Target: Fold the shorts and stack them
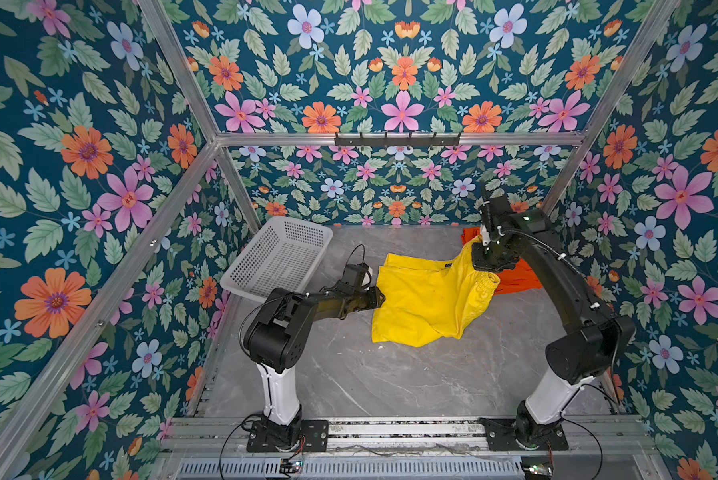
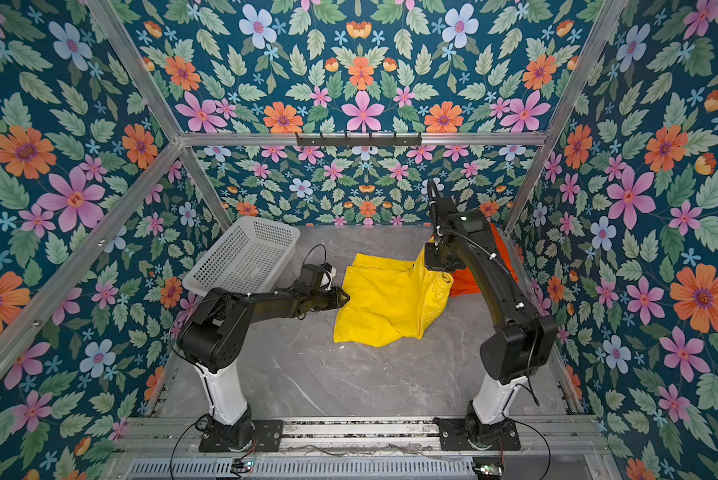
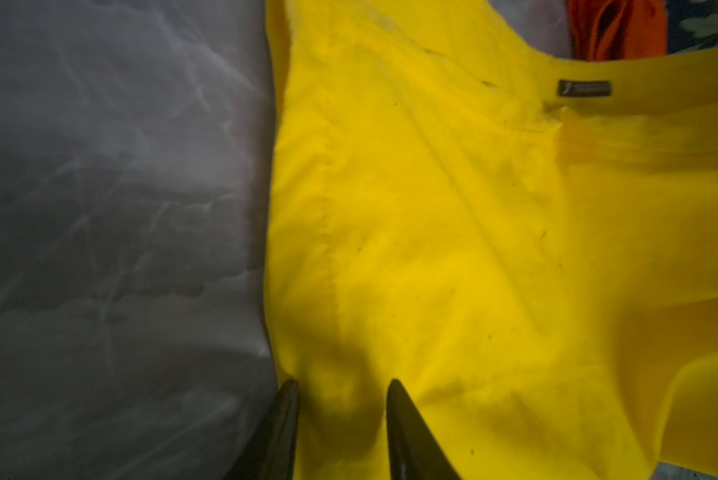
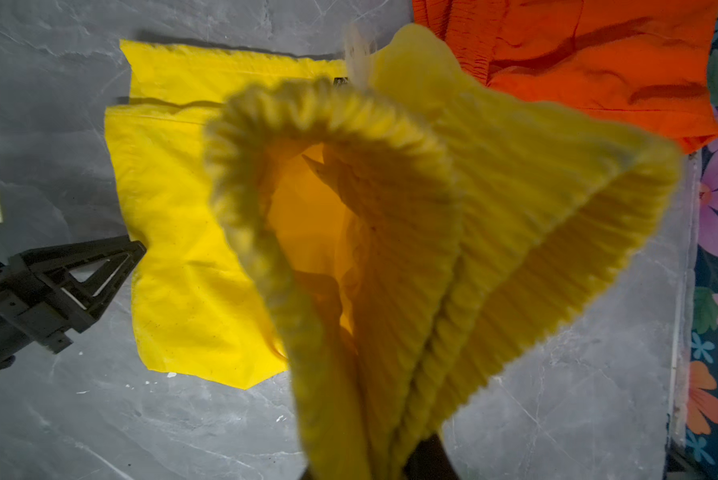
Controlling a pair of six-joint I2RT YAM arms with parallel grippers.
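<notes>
The yellow shorts lie mid-table, with the leg ends flat and the waistband end lifted. My right gripper is shut on the ribbed yellow waistband, which hangs open as a loop above the table. My left gripper sits low at the left edge of the yellow shorts. Its jaws are partly apart, with a bulge of yellow fabric between the fingertips. The orange shorts lie flat at the back right, partly hidden behind my right arm.
A white perforated basket leans tilted at the back left, just behind my left arm. The grey marble-look tabletop is bare in front of the shorts. Floral walls close in on three sides.
</notes>
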